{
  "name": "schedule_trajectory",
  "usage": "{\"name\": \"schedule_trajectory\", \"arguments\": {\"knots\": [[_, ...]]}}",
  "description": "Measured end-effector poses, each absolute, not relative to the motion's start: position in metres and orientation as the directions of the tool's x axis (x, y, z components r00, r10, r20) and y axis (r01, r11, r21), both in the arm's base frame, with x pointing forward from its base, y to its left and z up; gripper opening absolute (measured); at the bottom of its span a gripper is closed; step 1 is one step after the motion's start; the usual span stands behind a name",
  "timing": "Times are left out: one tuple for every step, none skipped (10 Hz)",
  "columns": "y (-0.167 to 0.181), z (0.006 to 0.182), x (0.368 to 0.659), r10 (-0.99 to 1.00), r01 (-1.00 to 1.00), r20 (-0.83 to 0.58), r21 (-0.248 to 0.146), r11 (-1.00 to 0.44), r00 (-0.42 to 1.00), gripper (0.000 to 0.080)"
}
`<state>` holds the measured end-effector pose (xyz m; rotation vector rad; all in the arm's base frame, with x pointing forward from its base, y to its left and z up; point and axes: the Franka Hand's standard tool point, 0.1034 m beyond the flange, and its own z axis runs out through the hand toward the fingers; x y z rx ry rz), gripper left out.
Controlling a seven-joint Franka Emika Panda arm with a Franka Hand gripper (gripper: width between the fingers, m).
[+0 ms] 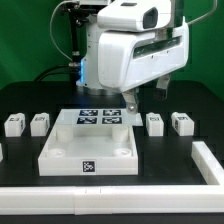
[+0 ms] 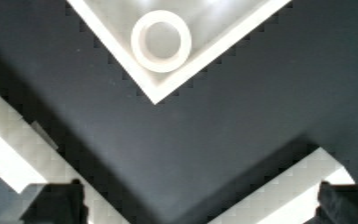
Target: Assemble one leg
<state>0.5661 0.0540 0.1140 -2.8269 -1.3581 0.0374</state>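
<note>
White plastic, block-shaped, tagged in black and white on the face: four legs in a row across the dark worktop [image 1: 165,150]. Lying flat in two pairs, counted from the exterior view's left: first leg [image 1: 13,125] and second leg [image 1: 39,123] on that side, third leg [image 1: 154,123] and fourth leg [image 1: 181,123] toward the exterior view's right. All four well apart from the tool.

Between the pairs, the marker board [image 1: 100,118] lying flat, and just in front of it a large white square panel [image 1: 60,163] (one tag on its near wall). Above the worktop's front corner, toward the exterior view's right, the tool [image 1: 129,103] hanging from the bulky white arm [image 1: 125,50], fingers pointing down.

Seen from the wrist view, the tool [image 2: 190,205] spread wide, with dark worktop and white strips showing between the two black fingertips [image 2: 51,203]. Farther off in that view, a pointed white corner with a round socket [image 2: 158,38] sunk into it (perhaps the panel's, though cannot tell for sure).

Along the front and the exterior view's right of the worktop, a low white rail [image 1: 205,160].
</note>
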Motion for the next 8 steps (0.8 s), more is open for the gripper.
{"name": "schedule_trajectory", "arguments": {"knots": [[0.054, 0.1138, 0.566, 0.78, 0.78, -0.019, -0.015, -0.625, 0.625, 0.065], [0.054, 0.1138, 0.566, 0.78, 0.78, -0.019, -0.015, -0.625, 0.625, 0.065], [0.054, 0.1138, 0.566, 0.78, 0.78, -0.019, -0.015, -0.625, 0.625, 0.065], [0.054, 0.1137, 0.566, 0.78, 0.78, -0.02, -0.016, -0.625, 0.625, 0.065], [0.054, 0.1135, 0.5659, 0.78, 0.78, -0.02, -0.016, -0.625, 0.625, 0.065], [0.054, 0.1134, 0.5659, 0.78, 0.78, -0.02, -0.016, -0.625, 0.625, 0.065], [0.054, 0.1133, 0.5658, 0.78, 0.78, -0.02, -0.016, -0.625, 0.625, 0.065], [0.054, 0.1132, 0.5658, 0.78, 0.78, -0.02, -0.016, -0.625, 0.625, 0.065]]}}
